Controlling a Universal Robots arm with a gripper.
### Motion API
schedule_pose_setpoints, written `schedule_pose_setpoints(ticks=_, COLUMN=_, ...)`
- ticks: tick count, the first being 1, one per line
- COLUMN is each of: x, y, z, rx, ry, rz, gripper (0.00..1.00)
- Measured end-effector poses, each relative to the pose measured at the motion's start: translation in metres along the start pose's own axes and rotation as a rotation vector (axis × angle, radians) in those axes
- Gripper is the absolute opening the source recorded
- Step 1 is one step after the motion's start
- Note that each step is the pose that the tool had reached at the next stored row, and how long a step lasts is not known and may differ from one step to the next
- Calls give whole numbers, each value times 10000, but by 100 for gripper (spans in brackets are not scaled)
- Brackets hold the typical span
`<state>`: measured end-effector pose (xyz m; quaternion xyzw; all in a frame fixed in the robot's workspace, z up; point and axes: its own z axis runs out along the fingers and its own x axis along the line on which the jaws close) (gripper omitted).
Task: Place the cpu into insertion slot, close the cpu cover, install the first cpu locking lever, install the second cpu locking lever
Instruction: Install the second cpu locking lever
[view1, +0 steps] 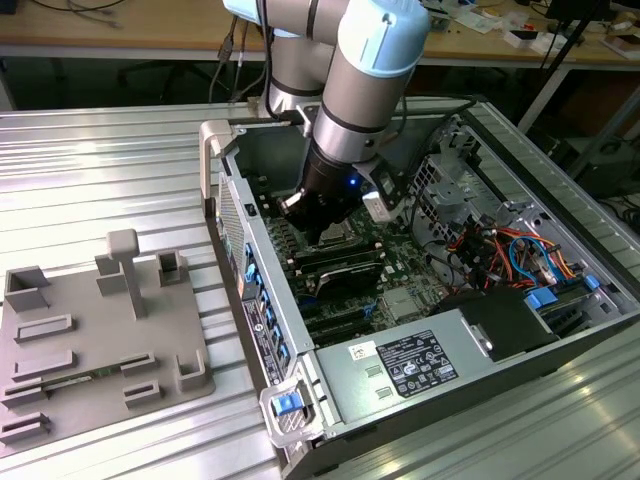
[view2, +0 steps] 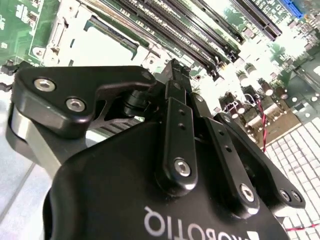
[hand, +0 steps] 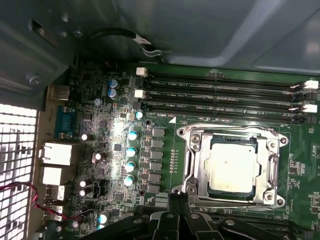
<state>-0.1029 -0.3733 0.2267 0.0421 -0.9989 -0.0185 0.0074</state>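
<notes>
The cpu (hand: 234, 169), a silvery-tan square, lies flat in the insertion slot (hand: 232, 139), whose dark edge shows along one side. The silver cpu cover (hand: 199, 161) lies down around it, its cut-out framing the cpu's face. Thin metal lever rods (hand: 230, 128) run along the frame's sides; I cannot tell whether they are latched. My gripper (hand: 178, 199) is shut with nothing between its fingers, its tips just off one corner of the frame. In the second wrist view the gripper (view2: 173, 67) points at the board beside the socket. In the exterior view the gripper (view1: 318, 225) hangs low inside the open computer case (view1: 300, 330).
Long black memory slots (hand: 225, 92) run beside the socket. Capacitors (hand: 131, 150) and rear ports (hand: 56, 154) stand on its other side. The power supply (view1: 420, 365) and coloured cables (view1: 510, 250) fill the case's near and right parts in the exterior view. A grey fixture tray (view1: 100, 340) lies at the exterior view's left.
</notes>
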Motion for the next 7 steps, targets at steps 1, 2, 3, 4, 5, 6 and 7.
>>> schedule_pose_setpoints(ticks=1, x=0, y=0, z=-6, rx=0, ry=0, rz=0, gripper=11)
schedule_pose_setpoints(ticks=2, x=0, y=1, z=-6, rx=-2, ry=-1, rz=0, gripper=11)
schedule_pose_setpoints(ticks=3, x=0, y=0, z=-6, rx=-2, ry=-1, rz=0, gripper=11)
schedule_pose_setpoints(ticks=4, x=0, y=0, z=-7, rx=-1, ry=1, rz=0, gripper=11)
schedule_pose_setpoints(ticks=5, x=0, y=0, z=-7, rx=-1, ry=0, rz=0, gripper=11)
schedule_pose_setpoints(ticks=6, x=0, y=0, z=-7, rx=-1, ry=0, rz=0, gripper=11)
schedule_pose_setpoints(ticks=7, x=0, y=0, z=-7, rx=-1, ry=0, rz=0, gripper=11)
